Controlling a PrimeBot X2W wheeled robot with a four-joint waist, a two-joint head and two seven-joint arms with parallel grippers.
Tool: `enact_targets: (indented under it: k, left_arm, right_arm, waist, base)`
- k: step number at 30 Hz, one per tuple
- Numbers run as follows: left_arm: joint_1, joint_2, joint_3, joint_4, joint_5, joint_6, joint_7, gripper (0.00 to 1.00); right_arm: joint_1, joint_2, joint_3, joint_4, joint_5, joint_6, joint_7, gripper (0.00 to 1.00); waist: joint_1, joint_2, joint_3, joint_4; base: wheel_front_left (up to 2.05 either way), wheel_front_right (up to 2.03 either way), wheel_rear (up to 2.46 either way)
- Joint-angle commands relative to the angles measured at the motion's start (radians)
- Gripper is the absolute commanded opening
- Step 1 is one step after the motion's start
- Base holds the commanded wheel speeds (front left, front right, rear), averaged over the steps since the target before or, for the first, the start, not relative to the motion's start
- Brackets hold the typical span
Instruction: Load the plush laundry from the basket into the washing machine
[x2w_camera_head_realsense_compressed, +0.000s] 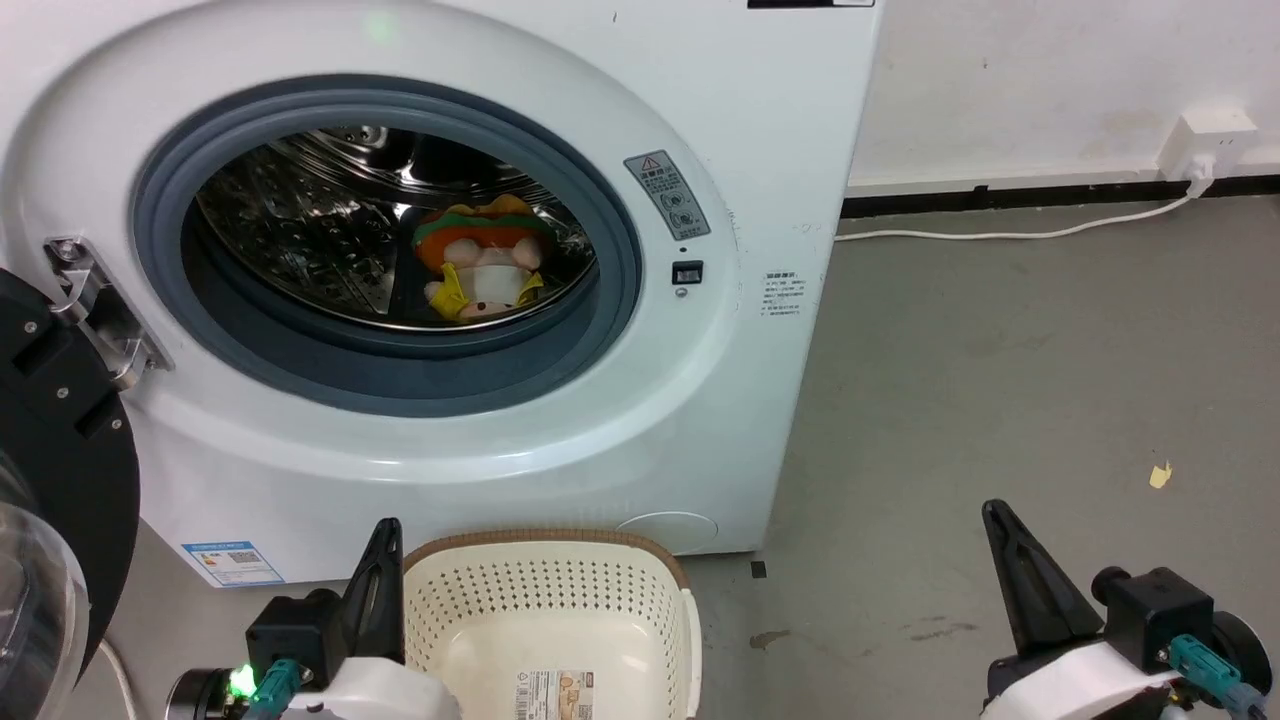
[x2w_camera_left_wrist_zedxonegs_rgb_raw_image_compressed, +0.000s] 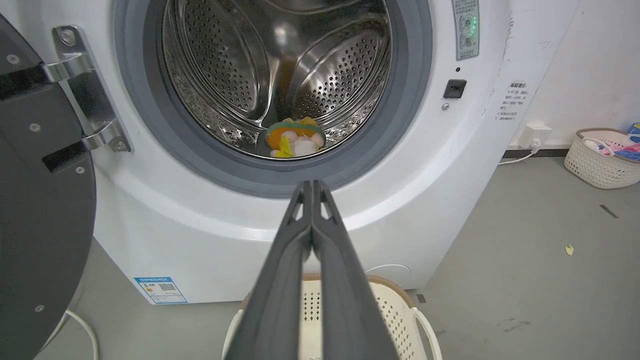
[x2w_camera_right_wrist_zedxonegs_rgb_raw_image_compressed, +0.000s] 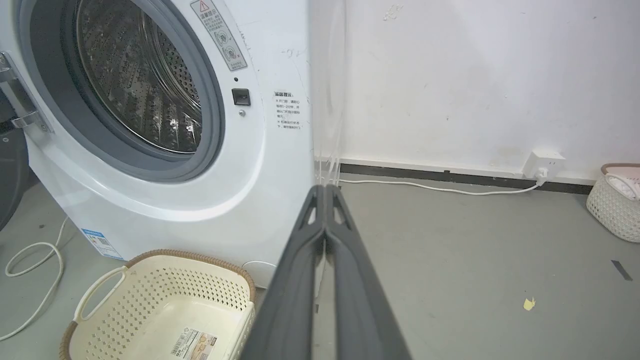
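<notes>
The plush laundry (x2w_camera_head_realsense_compressed: 478, 262) lies inside the steel drum of the washing machine (x2w_camera_head_realsense_compressed: 760, 150), low in the porthole; the left wrist view shows the plush laundry (x2w_camera_left_wrist_zedxonegs_rgb_raw_image_compressed: 295, 143) at the drum's bottom. The cream basket (x2w_camera_head_realsense_compressed: 555, 620) stands on the floor in front of the washer, with just a sticker on its bottom, as the basket (x2w_camera_right_wrist_zedxonegs_rgb_raw_image_compressed: 165, 305) also appears in the right wrist view. My left gripper (x2w_camera_head_realsense_compressed: 385, 535) is shut and holds nothing, at the basket's left rim. My right gripper (x2w_camera_head_realsense_compressed: 995, 515) is shut too, over bare floor at the right.
The washer's black-rimmed door (x2w_camera_head_realsense_compressed: 60, 480) hangs open at the left. A white cable (x2w_camera_head_realsense_compressed: 1000, 234) runs along the wall to a socket. A second basket with clothes (x2w_camera_left_wrist_zedxonegs_rgb_raw_image_compressed: 602, 157) stands far right by the wall. A yellow scrap (x2w_camera_head_realsense_compressed: 1159, 475) lies on the grey floor.
</notes>
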Motion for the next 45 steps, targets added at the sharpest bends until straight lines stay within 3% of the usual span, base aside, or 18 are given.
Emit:
enact_targets:
  k: [1,45]
  left_arm:
    - [-0.016,0.001,0.005,-0.007,0.01,0.001,0.006,0.0]
    - [-0.038,0.001,0.013,-0.031,0.076,0.002,0.093,0.0]
  right_arm:
    - [-0.013,0.005,-0.001,-0.006,-0.011,-0.001,0.006,0.0]
    - [-0.031,0.008,-0.002,-0.013,-0.057,-0.001,0.094,0.0]
  waist:
    - [0.0,0.0,-0.001,-0.001]
    - [0.0,0.0,-0.031,-0.012]
  base:
    - [0.0,0.0,0.0]
    - [0.0,0.0,0.0]
